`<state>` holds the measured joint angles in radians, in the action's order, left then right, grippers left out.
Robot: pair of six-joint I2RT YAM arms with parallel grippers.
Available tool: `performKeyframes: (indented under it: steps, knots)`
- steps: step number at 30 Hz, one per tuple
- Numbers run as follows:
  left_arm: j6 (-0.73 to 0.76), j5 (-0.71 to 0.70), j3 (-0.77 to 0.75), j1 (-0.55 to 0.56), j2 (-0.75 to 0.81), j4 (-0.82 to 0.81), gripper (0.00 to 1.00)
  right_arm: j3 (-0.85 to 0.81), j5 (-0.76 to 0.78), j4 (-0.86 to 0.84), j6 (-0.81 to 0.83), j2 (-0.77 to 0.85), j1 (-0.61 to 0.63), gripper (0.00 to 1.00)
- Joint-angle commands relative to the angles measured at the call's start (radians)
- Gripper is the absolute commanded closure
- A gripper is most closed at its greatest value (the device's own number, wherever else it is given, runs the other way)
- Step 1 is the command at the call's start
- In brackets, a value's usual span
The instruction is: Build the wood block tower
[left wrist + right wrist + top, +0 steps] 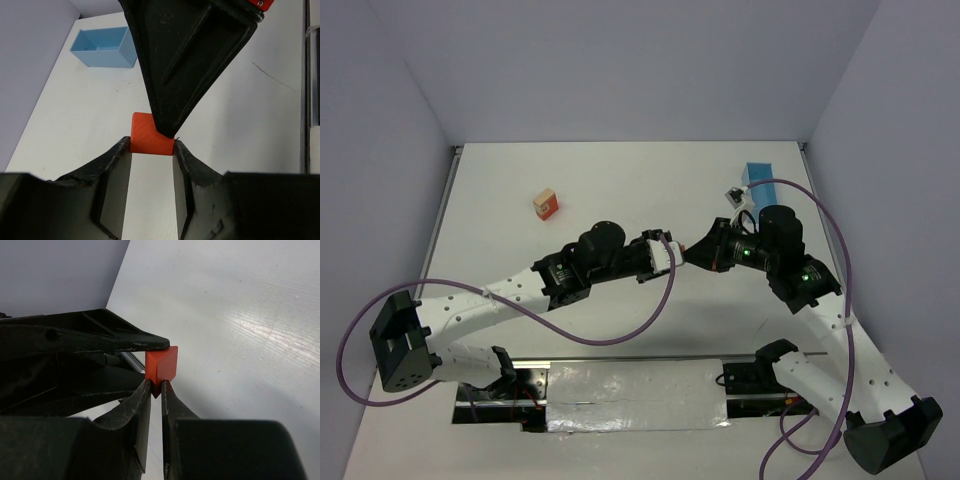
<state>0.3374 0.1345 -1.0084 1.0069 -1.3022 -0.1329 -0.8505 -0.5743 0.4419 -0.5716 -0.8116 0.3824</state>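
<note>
The 2 arms meet near the middle of the counter [620, 175], the left arm [590, 262] reaching to the right and the right arm [775, 250] reaching to the left, so that their tips come together. Between them is 1 small red-orange block [150, 137], held above the counter. The left jaws stand partly spread with the block between their tips, and each tip touches 1 side of it. The right jaws are almost pressed together and pinch the lower edge of the same block [162, 365] from the opposite side, so both arms have it at once. In the right wrist view 1 left fingertip [150, 343] lies against the top left corner of the block. From the top camera the block itself is hidden between the 2 tips. Well apart, at the far left part of the counter, stands a short stack [546, 204] - a tan piece on a red-orange one. A light blue box [757, 177] lies at the far right, open side up in the left wrist view, with a small white thing [734, 194] just beside it that I cannot identify.
</note>
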Motion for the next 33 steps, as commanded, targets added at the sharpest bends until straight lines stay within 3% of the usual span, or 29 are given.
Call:
performKeyframes:
  steps: [1, 2, 5, 6, 7, 8, 9, 10, 11, 24, 26, 30, 33]
  knots:
    - [0.002, 0.014, -0.052, 0.006, 0.017, -0.030, 0.64, -0.009, -0.002, -0.032, 0.009, 0.008, 0.000, 0.96]
    - [0.000, 0.016, -0.053, 0.006, 0.015, -0.028, 0.71, -0.007, -0.001, -0.029, 0.010, 0.008, 0.000, 0.96]
    - [-0.001, 0.022, -0.067, 0.006, 0.011, -0.011, 0.77, -0.005, 0.005, -0.028, 0.015, 0.006, 0.000, 0.96]
    - [-0.003, 0.027, -0.068, 0.006, 0.009, -0.010, 0.77, -0.005, 0.005, -0.028, 0.015, 0.006, 0.000, 0.96]
    - [-0.005, 0.028, -0.070, 0.006, 0.009, -0.008, 0.72, -0.005, 0.007, -0.028, 0.015, 0.005, 0.000, 0.96]
    - [-0.005, 0.031, -0.070, 0.006, 0.011, -0.007, 0.63, -0.004, 0.007, -0.025, 0.016, 0.005, 0.000, 0.96]
    - [-0.005, 0.030, -0.070, 0.006, 0.011, -0.007, 0.39, -0.005, 0.007, -0.026, 0.016, 0.005, -0.002, 0.96]
    - [-0.006, 0.027, -0.071, 0.006, 0.009, -0.005, 0.01, -0.004, 0.007, -0.026, 0.016, 0.006, -0.002, 0.96]
    - [-0.006, 0.030, -0.073, 0.006, 0.008, -0.002, 0.00, -0.005, 0.007, -0.028, 0.016, 0.006, -0.002, 0.96]
    - [-0.017, 0.014, -0.038, 0.006, 0.032, -0.036, 0.01, -0.002, 0.004, -0.037, 0.013, 0.003, 0.000, 0.96]
    - [-0.020, 0.013, -0.029, 0.006, 0.037, -0.043, 0.09, -0.004, 0.007, -0.037, 0.013, 0.003, 0.001, 0.96]
    - [-0.015, 0.011, -0.032, 0.006, 0.038, -0.037, 0.52, 0.002, 0.008, -0.034, 0.016, 0.003, 0.000, 0.96]
    - [-0.015, 0.004, -0.030, 0.006, 0.034, -0.037, 0.55, 0.001, 0.008, -0.034, 0.016, 0.006, 0.000, 0.96]
